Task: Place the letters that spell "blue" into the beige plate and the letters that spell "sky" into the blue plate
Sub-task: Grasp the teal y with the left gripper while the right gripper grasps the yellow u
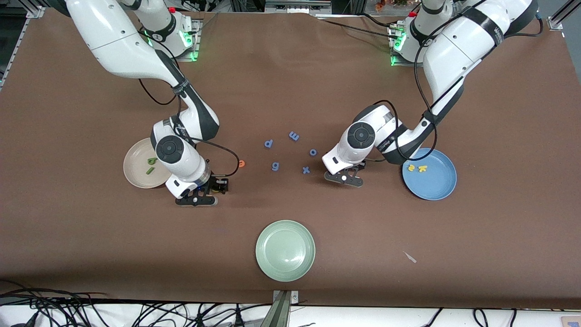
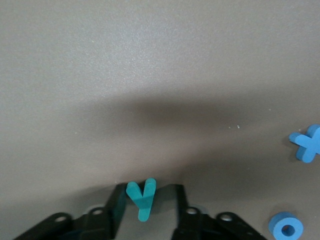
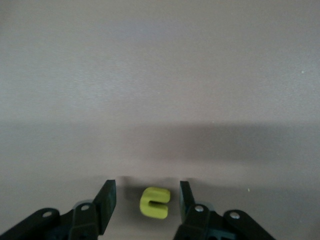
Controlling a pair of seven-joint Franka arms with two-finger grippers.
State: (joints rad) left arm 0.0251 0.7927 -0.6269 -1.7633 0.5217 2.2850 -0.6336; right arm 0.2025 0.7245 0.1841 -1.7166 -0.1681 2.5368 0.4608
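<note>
My left gripper [image 2: 148, 192] is down at the table beside the blue plate [image 1: 431, 186], its open jaws on either side of the teal y [image 2: 141, 199], with a gap on one side. A yellow s [image 1: 411, 168] and a yellow k [image 1: 422, 168] lie in that plate. Beside the beige plate [image 1: 136, 177], my right gripper [image 3: 147, 191] is also low, open around the yellow u [image 3: 155, 202], which lies flat and touches neither finger. The green b [image 1: 152, 160] and the green l [image 1: 150, 170] lie in the beige plate. An orange e [image 1: 241, 163] lies on the table close to the right gripper [image 1: 218, 190].
Blue letters p [image 1: 268, 143], m [image 1: 294, 136], o [image 1: 313, 152], g [image 1: 275, 166] and x [image 1: 306, 170] are scattered between the two grippers. A pale green plate [image 1: 285, 250] sits nearer the front camera. A small scrap [image 1: 410, 257] lies toward the left arm's end.
</note>
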